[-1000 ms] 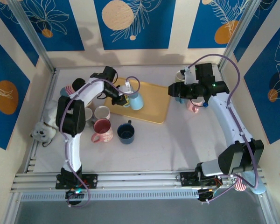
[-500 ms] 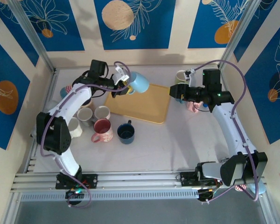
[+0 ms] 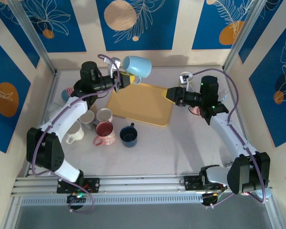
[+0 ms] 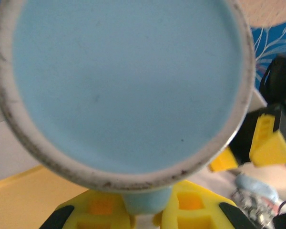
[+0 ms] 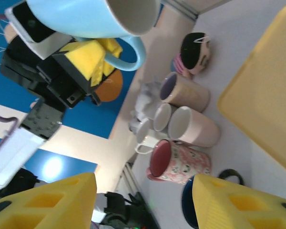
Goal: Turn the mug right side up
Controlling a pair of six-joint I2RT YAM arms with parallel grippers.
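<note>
One light blue mug point(image 3: 136, 66) hung in the air above the far left corner of the yellow tray point(image 3: 143, 107). It was tipped onto its side, with its mouth turned toward the right arm and its flat base facing the left wrist camera. The left tool point(image 3: 122, 80) was clamped on the mug's handle point(image 4: 145, 206), with one yellow finger point(image 4: 190, 209) on each side of it.

At the tray's right edge the right tool point(image 3: 171, 94) hovered with its fingers spread wide and nothing between them, pointing across the tray at the mug.

On the tabletop point(image 3: 181, 143) just left of the tray's near corner stood a cluster of other mugs. A pink flowered mug point(image 3: 105, 133) and a dark blue mug point(image 3: 128, 136) sat nearest, with two pale mugs point(image 3: 104, 115) touching each other behind them.
</note>
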